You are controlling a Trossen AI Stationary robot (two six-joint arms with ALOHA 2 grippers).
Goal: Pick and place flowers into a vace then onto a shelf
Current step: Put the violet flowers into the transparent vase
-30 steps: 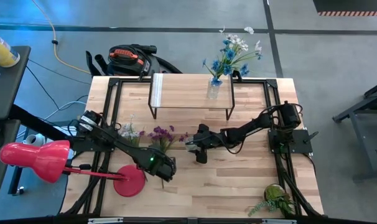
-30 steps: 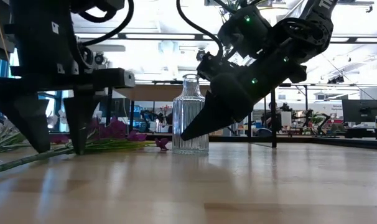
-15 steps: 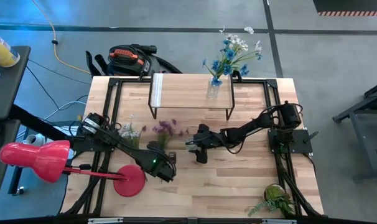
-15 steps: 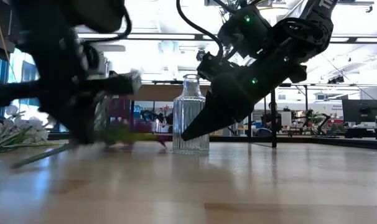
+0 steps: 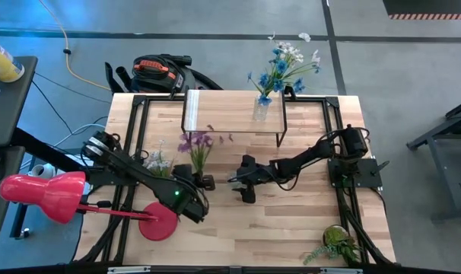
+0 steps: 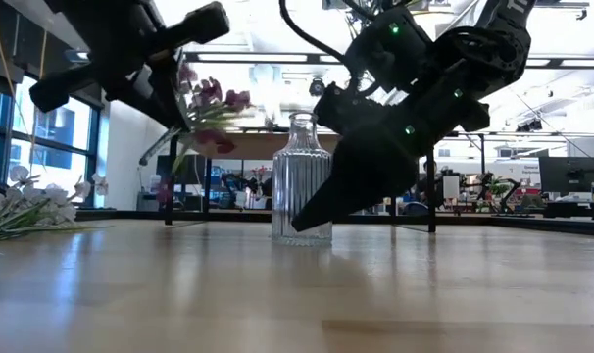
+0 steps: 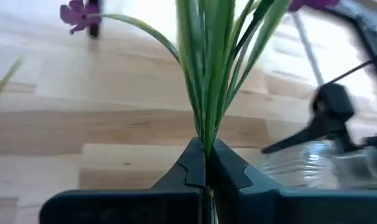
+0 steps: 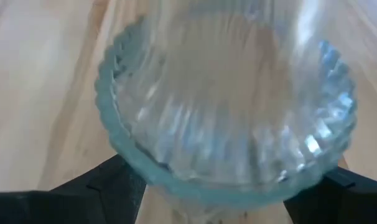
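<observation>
Above the table, the left claw [image 7: 204, 167] clamps the purple stems [image 7: 207, 81], lifted well clear of the wood, with the vase [image 6: 300, 176] just beside. The right claw [image 8: 219, 186] straddles the vase base, its 2 fingers spread and apparently loose. An off-centre descent could knock the unsteadied vase over or splay the stems outside its narrow neck.

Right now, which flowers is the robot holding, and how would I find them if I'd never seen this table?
Start at the low wooden shelf at the table's back edge. Just in front of its left end, the left gripper is pinched shut on the purple flowers, lifted off the wood. The white flowers beside them lie flat, and the blue ones stand in a vase on the shelf.
</observation>
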